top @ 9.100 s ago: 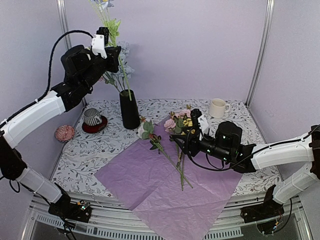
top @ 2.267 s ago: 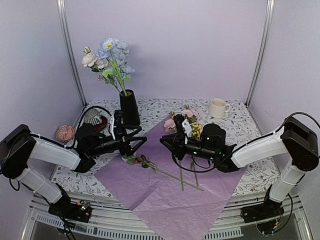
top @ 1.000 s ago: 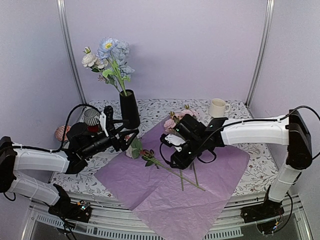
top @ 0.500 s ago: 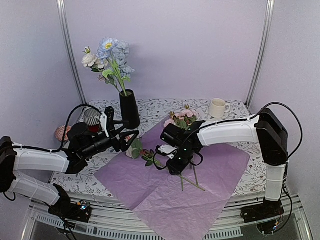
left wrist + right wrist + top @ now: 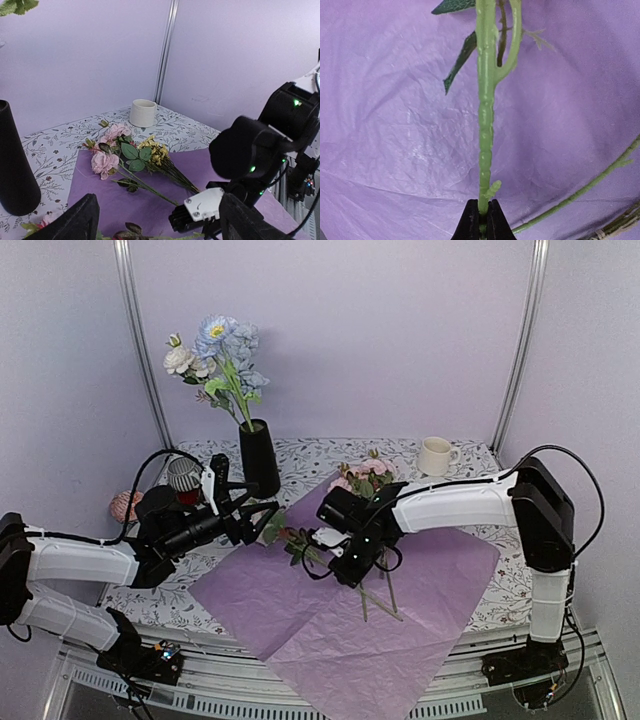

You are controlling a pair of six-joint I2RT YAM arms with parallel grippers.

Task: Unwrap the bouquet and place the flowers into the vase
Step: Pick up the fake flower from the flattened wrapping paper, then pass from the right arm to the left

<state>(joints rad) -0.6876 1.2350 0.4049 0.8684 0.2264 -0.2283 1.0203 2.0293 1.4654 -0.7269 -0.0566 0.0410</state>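
Note:
The bouquet lies unwrapped, its pink-lilac paper (image 5: 330, 615) spread flat on the table. My right gripper (image 5: 338, 562) (image 5: 480, 221) is shut on the green stem (image 5: 485, 125) of a pink flower (image 5: 290, 539) just above the paper. More flowers, pink (image 5: 364, 472) (image 5: 106, 161) and yellow (image 5: 155, 151), lie on the sheet's far corner. The black vase (image 5: 259, 458) (image 5: 15, 165) holds blue and white flowers (image 5: 215, 348). My left gripper (image 5: 262, 522) (image 5: 160, 225) hangs open beside the held flower's head, nothing between its fingers (image 5: 75, 222).
A cream mug (image 5: 436, 455) (image 5: 142, 112) stands at the back right. A striped cup (image 5: 183, 474) on a red saucer and a pink ball-like thing (image 5: 128, 505) sit at the left. Loose stems (image 5: 385, 598) (image 5: 590, 187) lie on the paper by my right gripper.
My right gripper has shut on the flower's stem, and the flower head has shifted a little right and up. The left arm has moved down toward the held flower.

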